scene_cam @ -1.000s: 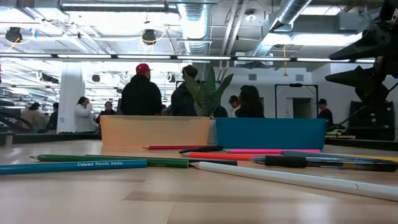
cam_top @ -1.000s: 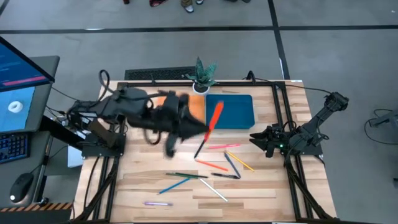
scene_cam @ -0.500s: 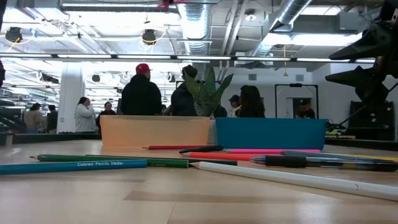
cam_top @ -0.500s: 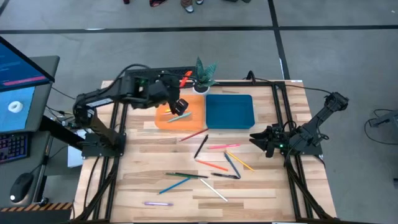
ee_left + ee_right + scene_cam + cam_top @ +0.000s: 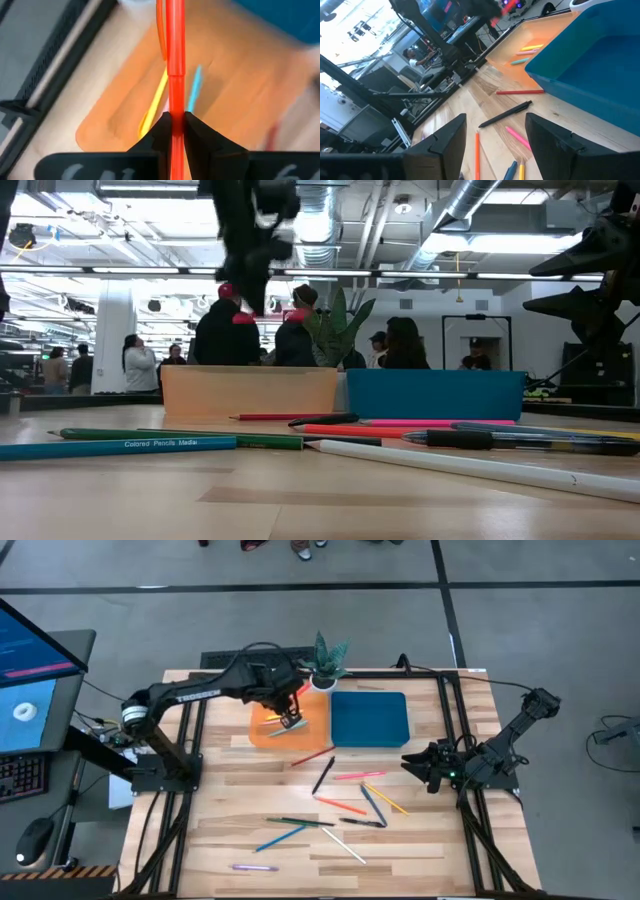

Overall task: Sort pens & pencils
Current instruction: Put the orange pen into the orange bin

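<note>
Since a moment ago, left gripper [image 5: 291, 720] lowered red pen [image 5: 173, 60] over orange tray [image 5: 262, 732].

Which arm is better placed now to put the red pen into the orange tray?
Left. The left tool is shut on the long red pen directly above the flat orange tray. The right tool waits open near the table's right edge, holding nothing.

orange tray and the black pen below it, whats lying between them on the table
In the high view, one red pencil lies slanted on the wood between the orange tray and the black pen; nothing else there.
</note>
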`<state>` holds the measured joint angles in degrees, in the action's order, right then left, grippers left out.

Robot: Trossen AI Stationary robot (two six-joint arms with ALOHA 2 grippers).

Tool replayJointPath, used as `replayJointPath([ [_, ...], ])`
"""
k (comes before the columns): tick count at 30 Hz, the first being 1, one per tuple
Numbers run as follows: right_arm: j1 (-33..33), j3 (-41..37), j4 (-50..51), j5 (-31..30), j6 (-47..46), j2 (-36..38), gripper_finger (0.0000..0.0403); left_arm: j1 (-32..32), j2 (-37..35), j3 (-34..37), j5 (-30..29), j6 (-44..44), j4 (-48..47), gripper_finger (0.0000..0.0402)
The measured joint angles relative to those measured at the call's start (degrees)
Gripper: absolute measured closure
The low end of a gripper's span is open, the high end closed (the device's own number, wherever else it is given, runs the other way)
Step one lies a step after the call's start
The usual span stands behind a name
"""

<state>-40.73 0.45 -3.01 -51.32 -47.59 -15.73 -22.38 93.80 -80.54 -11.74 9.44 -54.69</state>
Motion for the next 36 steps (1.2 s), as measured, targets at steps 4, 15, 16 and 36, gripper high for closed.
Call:
replayJointPath([
  [4, 0.0, 0.0, 0.0, -0.01, -0.6, 0.0, 0.0178, -3.86, 0.0, 9.54, 5.64, -3.81, 8.46, 0.0381],
  [15, 0.0, 0.0, 0.0, 0.0, -2.14, 0.0, 0.0178, -8.38, 0.47, 22.3, 9.49, -11.16, 19.49, 0.0381],
  [16, 0.0, 0.0, 0.0, -0.01, -2.41, 0.0, 0.0178, -8.11, 0.93, 22.36, 9.5, -11.9, 19.49, 0.0381],
  [36, 0.0, 0.0, 0.01, 0.01, -3.02, 0.0, 0.0178, -5.26, 6.69, 22.32, 9.96, -14.1, 18.26, 0.0367],
])
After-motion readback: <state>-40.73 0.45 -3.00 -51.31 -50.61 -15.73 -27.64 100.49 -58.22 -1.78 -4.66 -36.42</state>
